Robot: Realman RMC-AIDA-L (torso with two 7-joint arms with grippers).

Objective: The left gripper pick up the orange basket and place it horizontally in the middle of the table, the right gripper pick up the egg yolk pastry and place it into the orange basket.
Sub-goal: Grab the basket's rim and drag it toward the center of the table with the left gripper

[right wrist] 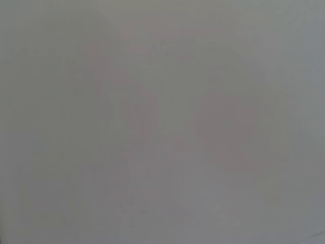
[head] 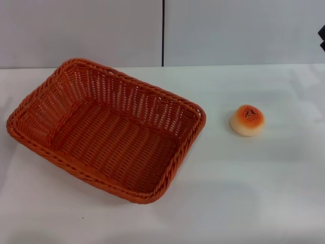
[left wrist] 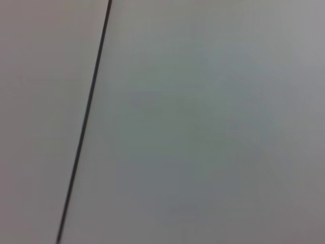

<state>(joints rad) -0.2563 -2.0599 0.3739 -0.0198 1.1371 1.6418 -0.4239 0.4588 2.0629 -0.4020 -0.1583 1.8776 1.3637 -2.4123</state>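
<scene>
Orange basket (head: 106,129) sits skewed on your white bench (head: 244,193), left of centre. The egg yolk pastry (head: 247,120) lies well apart to its right. You cannot tell either gripper's state; neither shows well enough.

Even, diffuse overhead light fills the head view; the white table (head: 244,193) is bright and nearly washed out, with mild glare toward 3 o'clock. The basket (head: 106,127) casts a faint shadow toward 7 o'clock, and the pastry (head: 247,120) a soft one beneath it. Both wrist views show dim, featureless grey surfaces; the left's single dark seam (left wrist: 84,122) is slightly soft.
</scene>
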